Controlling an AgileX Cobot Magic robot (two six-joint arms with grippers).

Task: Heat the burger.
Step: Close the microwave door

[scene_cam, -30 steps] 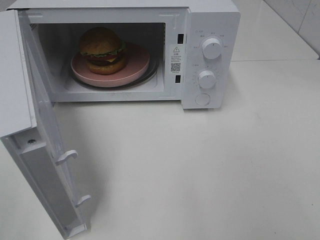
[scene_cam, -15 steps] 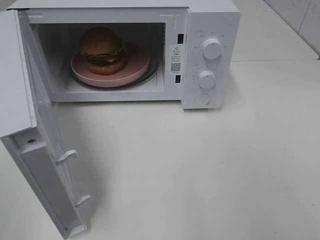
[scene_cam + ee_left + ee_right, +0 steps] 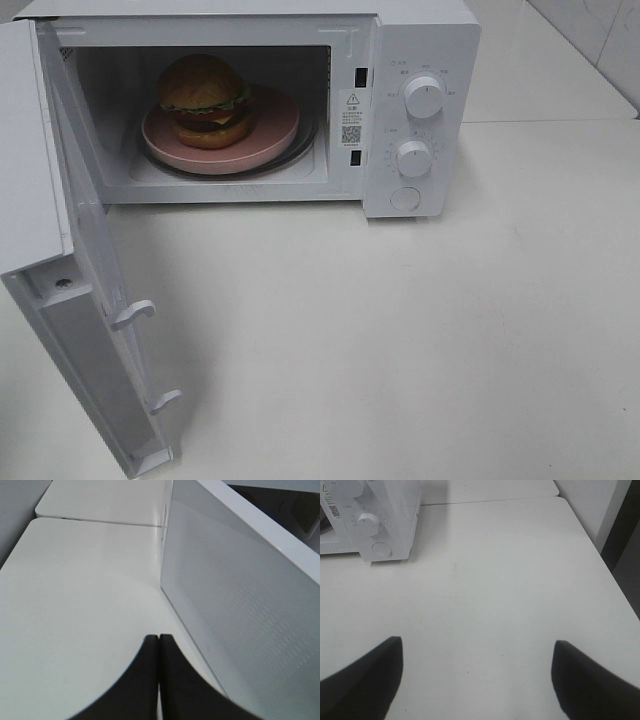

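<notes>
The burger (image 3: 204, 100), with its golden-brown bun, lettuce, tomato and dark patty, stands on a round pink plate (image 3: 268, 135) inside the white microwave (image 3: 420, 40). The microwave door (image 3: 85, 300) hangs wide open to the left. Neither gripper shows in the high view. In the left wrist view my left gripper (image 3: 158, 639) is shut, its dark fingers pressed together with nothing between them, just beside the outer face of the open door (image 3: 250, 610). My right gripper (image 3: 475, 645) is open above bare table, well clear of the microwave's control panel (image 3: 372, 525).
Two white knobs (image 3: 424, 97) and a round button (image 3: 405, 198) sit on the microwave's right panel. The white table (image 3: 420, 340) spreads in front. The table's right edge (image 3: 600, 555) and a seam to a second tabletop (image 3: 100, 520) are visible.
In the high view nothing has moved over the last second; burger, plate and door stand the same.
</notes>
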